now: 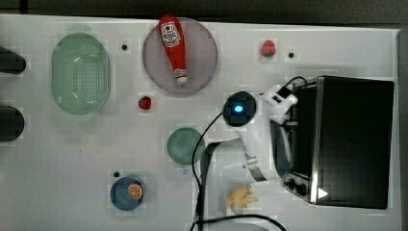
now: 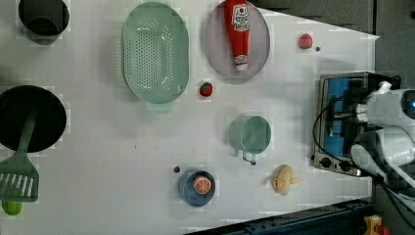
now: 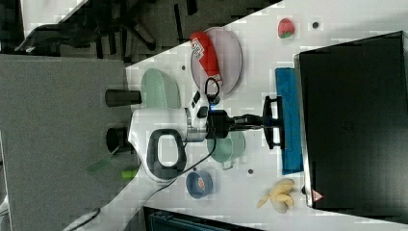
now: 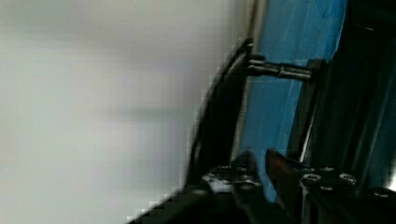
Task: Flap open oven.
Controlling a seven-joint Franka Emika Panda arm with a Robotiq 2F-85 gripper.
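Gripper (image 3: 266, 121) pinching oven (image 3: 353, 120) door handle (image 3: 275, 122); green cup (image 3: 226, 147) under arm; banana (image 3: 278, 196) beside oven

Free room: we see bare white tabletop (image 1: 62, 159) across the top view's lower left | Obstacles: black box-shaped toaster oven (image 1: 353, 139) fills the top view's right; green round cup (image 1: 185, 146) and yellow banana (image 1: 242, 197) nearby.

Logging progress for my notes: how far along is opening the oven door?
Done: the gripper has reached the oven's handle and looks closed on it. In hand: the blue glass door seems already well off the front. Left: swinging it fully down.
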